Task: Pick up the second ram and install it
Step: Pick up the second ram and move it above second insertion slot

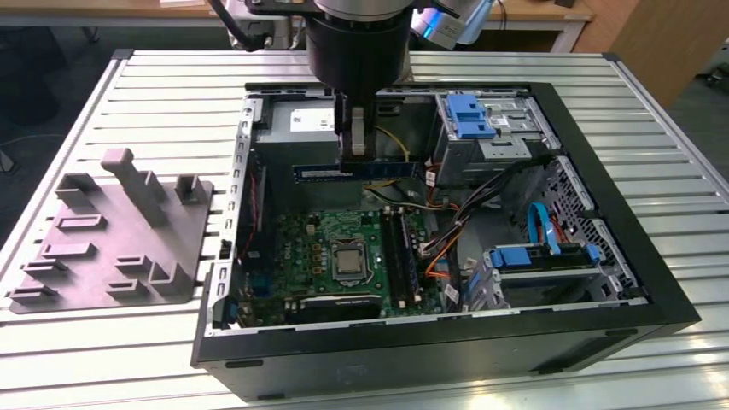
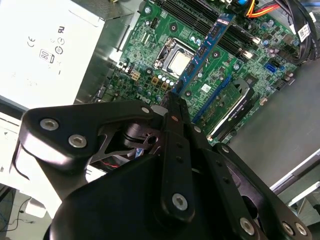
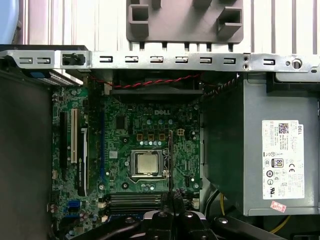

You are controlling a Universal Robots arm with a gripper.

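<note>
One stick in the jaws, that's my read.

Exterior view: the gripper (image 1: pixel 357 155) hangs on the arm over the open PC case (image 1: pixel 456 350), jaws clamped shut on the top edge of the second ram (image 1: pixel 353 171). I see the stick level, long side across the picture, in the air above the motherboard (image 1: pixel 307 248), toward the power supply (image 1: pixel 299 124) end of the case. The grey fixture (image 1: pixel 114 231) sits on the slatted table (image 1: pixel 479 68) at the exterior view's left, just beside the case.

Second wrist view: the fingers (image 2: pixel 176 120) pinch the second ram (image 2: pixel 202 50). The visible part runs out blue-green over the board and passes just beside the CPU socket (image 2: pixel 176 62) in the picture. It lies crosswise to the black memory slots (image 2: pixel 195 15).

First wrist view: I get the second ram (image 3: pixel 170 160) edge-on, a thin dark strip running from the gripper (image 3: pixel 172 199) out past the CPU socket (image 3: pixel 146 164). The memory slots (image 3: pixel 132 200) lie beneath, and the stick is seated in none of them.
</note>
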